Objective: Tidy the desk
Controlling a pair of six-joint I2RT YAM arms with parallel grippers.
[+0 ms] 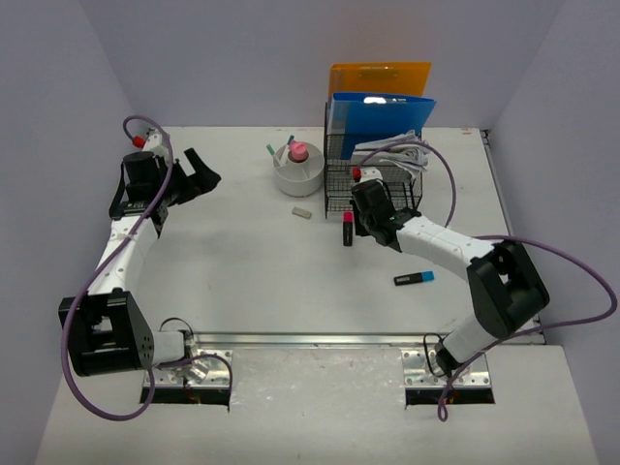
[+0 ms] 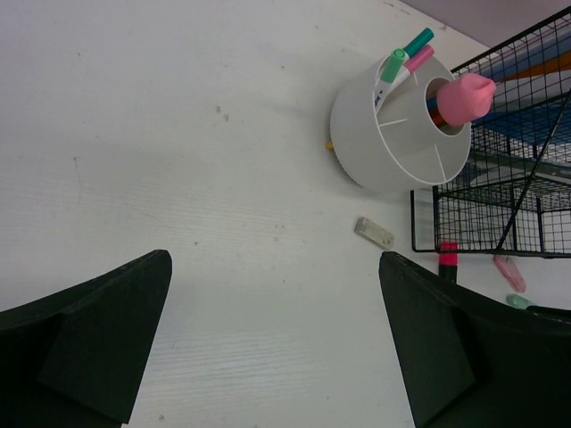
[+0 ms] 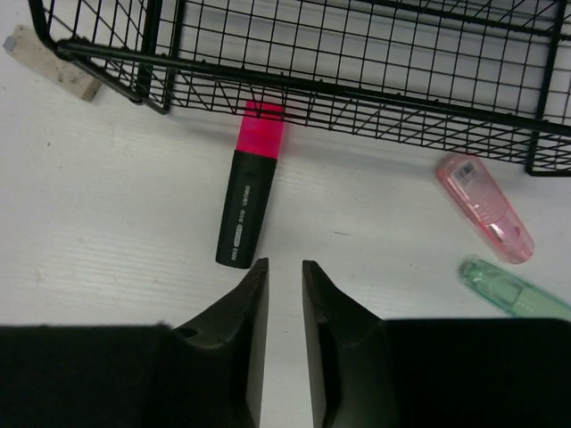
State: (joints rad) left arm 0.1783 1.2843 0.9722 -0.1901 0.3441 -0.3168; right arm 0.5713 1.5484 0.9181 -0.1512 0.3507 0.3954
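The counter [image 1: 252, 281] lies flat, its long side running left to right. The left jaws gape wide, empty; the right jaws are nearly closed, holding nothing.

Bright even light on the desk [image 1: 252, 281]; soft shadows, sharp.

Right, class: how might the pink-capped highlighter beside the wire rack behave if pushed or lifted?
The highlighter looks like hard plastic: probably stiff and light. Its barrel looks flattish, so likely slides, not rolls. Smooth sides might slip.
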